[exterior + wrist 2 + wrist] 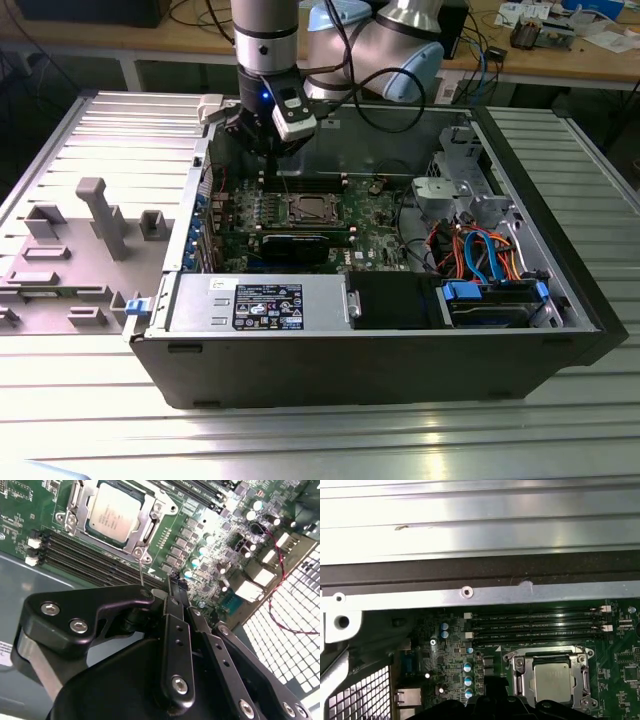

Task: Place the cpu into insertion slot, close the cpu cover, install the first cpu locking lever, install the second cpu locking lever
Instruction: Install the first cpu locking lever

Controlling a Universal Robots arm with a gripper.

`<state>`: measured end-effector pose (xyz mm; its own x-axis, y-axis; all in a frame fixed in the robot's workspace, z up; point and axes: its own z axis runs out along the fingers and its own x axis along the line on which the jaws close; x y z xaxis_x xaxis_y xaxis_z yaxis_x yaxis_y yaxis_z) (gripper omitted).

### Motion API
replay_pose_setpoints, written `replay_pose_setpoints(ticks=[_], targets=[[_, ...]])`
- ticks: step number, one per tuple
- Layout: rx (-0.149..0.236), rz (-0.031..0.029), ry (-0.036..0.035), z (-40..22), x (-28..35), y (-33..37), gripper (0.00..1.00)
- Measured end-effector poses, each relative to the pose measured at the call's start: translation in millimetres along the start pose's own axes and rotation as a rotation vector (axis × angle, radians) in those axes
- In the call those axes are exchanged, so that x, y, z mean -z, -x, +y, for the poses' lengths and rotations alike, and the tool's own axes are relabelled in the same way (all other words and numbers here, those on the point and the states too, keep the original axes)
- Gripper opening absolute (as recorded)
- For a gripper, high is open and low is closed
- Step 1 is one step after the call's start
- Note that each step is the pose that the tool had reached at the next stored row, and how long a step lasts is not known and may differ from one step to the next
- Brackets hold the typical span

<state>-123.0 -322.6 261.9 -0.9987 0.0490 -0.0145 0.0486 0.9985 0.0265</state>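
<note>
Ribbed aluminium table (420, 440) under open computer case (350, 370)

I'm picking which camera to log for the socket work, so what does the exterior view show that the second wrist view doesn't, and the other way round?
Exterior view alone: the whole open black computer case on the ribbed metal table, its silver power supply box and bundled blue and orange cables.

Second wrist view alone: the black end effector close up, shut, holding nothing visible, and the thin silver cpu cover frame lying closed.

Both: the silvery square cpu seated in its socket on the green motherboard.
</note>
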Motion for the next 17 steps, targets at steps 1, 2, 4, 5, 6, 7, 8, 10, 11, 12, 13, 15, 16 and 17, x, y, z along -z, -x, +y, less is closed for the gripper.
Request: replay_pose_setpoints(ticks=[1,2,4,5,6,7,8,10,11,12,13,15,16,17], targets=[[0.0,0.0001,0.0034,1.3,0.0,-0.7,0.11],[0.0,0.0003,0.0063,2.9,0.0,-0.8,0.11],[0.0,0.0004,0.0089,6.3,-0.1,-0.9,0.11],[0.0,0.0005,0.0109,10.0,-0.2,-1.1,0.11],[0.001,0.0005,0.0117,12.1,-0.4,-1.2,0.11],[0.003,0.0006,0.0117,13.5,-0.4,-1.3,0.11],[0.007,0.0008,0.0118,15.1,-0.6,-1.3,0.11],[0.018,0.0011,0.0121,16.0,-1.1,0.2,0.11],[0.021,0.0014,0.0121,16.1,-1.5,1.3,0.11],[0.022,0.0016,0.012,16.1,-1.5,1.6,0.11],[0.022,0.0016,0.012,16.1,-1.7,2.0,0.11],[0.023,0.0018,0.012,16.1,-2.0,3.2,0.11],[0.023,0.0022,0.0119,16.1,-2.1,4.2,0.11],[0.023,0.0025,0.012,16.1,-2.3,5.2,0.11]])
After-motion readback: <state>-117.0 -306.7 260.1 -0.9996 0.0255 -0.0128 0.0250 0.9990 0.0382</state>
